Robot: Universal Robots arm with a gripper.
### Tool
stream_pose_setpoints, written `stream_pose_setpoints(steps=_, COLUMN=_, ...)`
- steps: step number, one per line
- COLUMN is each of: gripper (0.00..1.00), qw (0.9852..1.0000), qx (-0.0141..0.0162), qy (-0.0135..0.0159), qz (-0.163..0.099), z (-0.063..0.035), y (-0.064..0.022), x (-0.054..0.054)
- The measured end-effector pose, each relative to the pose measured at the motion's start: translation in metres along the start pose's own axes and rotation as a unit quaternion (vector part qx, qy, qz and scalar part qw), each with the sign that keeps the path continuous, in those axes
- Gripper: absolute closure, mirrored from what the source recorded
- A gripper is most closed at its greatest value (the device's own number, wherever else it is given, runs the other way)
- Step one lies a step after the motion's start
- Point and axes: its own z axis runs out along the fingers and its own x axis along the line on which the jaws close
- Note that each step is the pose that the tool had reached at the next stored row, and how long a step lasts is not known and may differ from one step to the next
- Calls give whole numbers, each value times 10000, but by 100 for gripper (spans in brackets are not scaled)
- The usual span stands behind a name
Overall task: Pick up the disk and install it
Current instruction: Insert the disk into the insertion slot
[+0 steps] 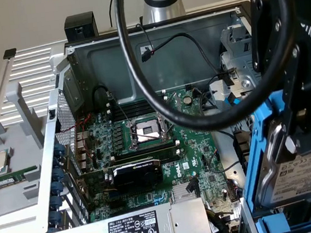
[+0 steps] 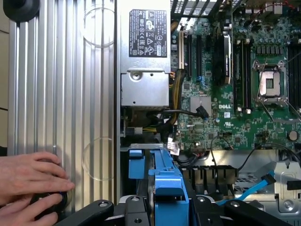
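Exterior view: the gripper stands at the exterior view's right, its jaws closed on the top edge of the disk. The disk hangs upright in its blue carrier, just beside the motherboard, inside the open computer case. The processor socket and graphics card lie well apart from it. Wrist view: the disk's blue carrier sits clamped between the black fingers, near the power supply. A person's hand rests on the ribbed panel outside the case.
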Motion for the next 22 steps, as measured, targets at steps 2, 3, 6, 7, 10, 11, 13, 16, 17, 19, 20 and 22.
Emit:
stream_pose_setpoints(steps=2, gripper=63, qw=10000, qx=0, qy=1, qz=0, z=1, y=0, x=0)
stream_pose_setpoints(steps=3, gripper=63, qw=10000, qx=0, qy=1, qz=0, z=2, y=0, x=0)
stream_pose_setpoints(steps=6, gripper=63, qw=10000, qx=0, qy=0, qz=0, z=3, y=0, x=0)
stream_pose_setpoints(steps=7, gripper=63, qw=10000, qx=-1, qy=0, qz=0, z=3, y=0, x=0)
stream_pose_setpoints(steps=10, gripper=55, qw=10000, qx=0, qy=1, qz=0, z=2, y=0, x=0)
stream_pose_setpoints(steps=11, gripper=55, qw=10000, qx=0, qy=1, qz=1, z=3, y=0, x=0)
stream_pose_setpoints(steps=13, gripper=49, qw=10000, qx=0, qy=0, qz=0, z=3, y=0, x=0)
stream_pose_setpoints(steps=16, gripper=49, qw=10000, qx=0, qy=0, qz=0, z=3, y=0, x=0)
stream_pose_setpoints(steps=17, gripper=49, qw=10000, qx=0, qy=0, qz=0, z=3, y=0, x=0)
stream_pose_setpoints(steps=19, gripper=49, qw=10000, qx=0, qy=0, qz=0, z=3, y=0, x=0)
stream_pose_setpoints(steps=20, gripper=49, qw=10000, qx=0, qy=0, qz=0, z=3, y=0, x=0)
stream_pose_setpoints(steps=22, gripper=49, qw=10000, qx=0, qy=0, qz=0, z=3, y=0, x=0)
